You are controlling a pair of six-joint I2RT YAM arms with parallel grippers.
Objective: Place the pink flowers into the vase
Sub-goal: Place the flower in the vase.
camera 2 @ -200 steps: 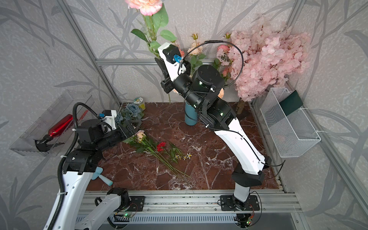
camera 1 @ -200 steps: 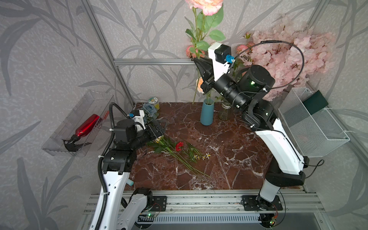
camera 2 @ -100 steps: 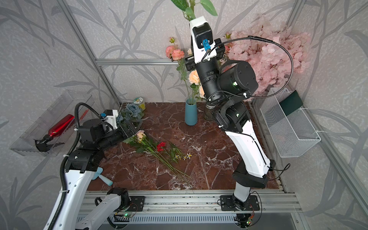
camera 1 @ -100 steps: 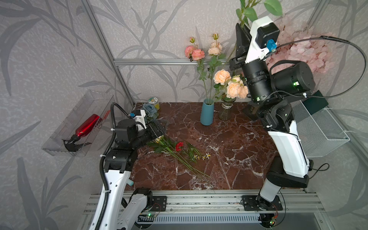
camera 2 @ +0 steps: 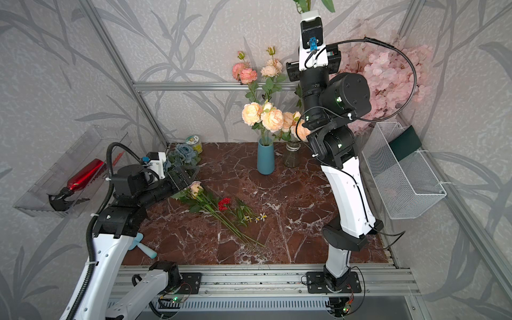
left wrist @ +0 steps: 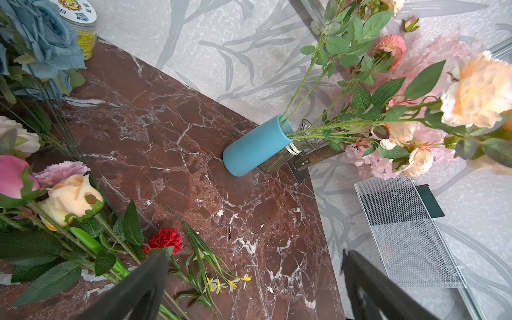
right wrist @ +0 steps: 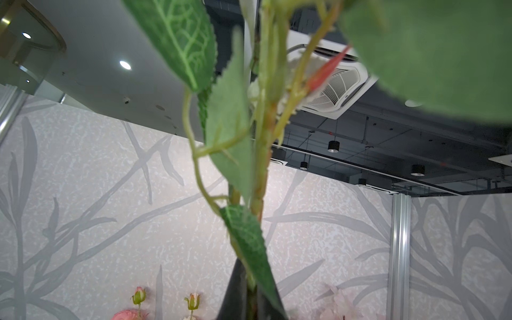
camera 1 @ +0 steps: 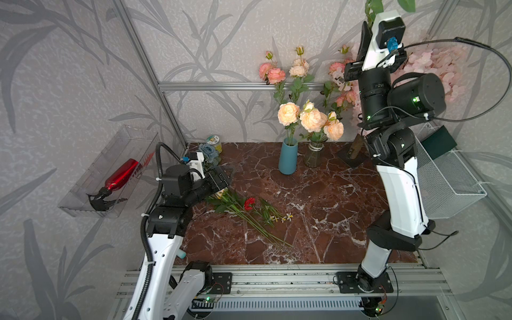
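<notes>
My right gripper (camera 1: pixel 368 23) is raised high at the back right, pointing up. In the right wrist view it (right wrist: pixel 249 299) is shut on the green stem of one of the pink flowers (right wrist: pixel 260 155); only the stem and leaves show. The blue vase (camera 1: pixel 288 156) holds a pink spray (camera 1: pixel 273 74), and the glass vase (camera 1: pixel 313 155) beside it holds peach roses (camera 1: pixel 313 119). More cut flowers (camera 2: pixel 196 187) lie on the marble table (camera 1: pixel 332 194). My left gripper (left wrist: pixel 255 257) hovers open over their heads (camera 1: pixel 221 178), holding nothing.
A red carnation (camera 1: pixel 249 203) and small yellow flowers (camera 1: pixel 282 217) lie in the pile. A blue-grey rose (camera 1: pixel 207 151) and jar (camera 1: pixel 214 140) sit back left. A pink blossom tree (camera 1: pixel 443 63), wire basket (camera 1: pixel 448 188) and clear bin with red bottle (camera 1: pixel 122 174) flank the table.
My right arm swung from above the blue vase to the right and straight up, carrying the stem; its flower head left the frame. The left arm stayed put.
</notes>
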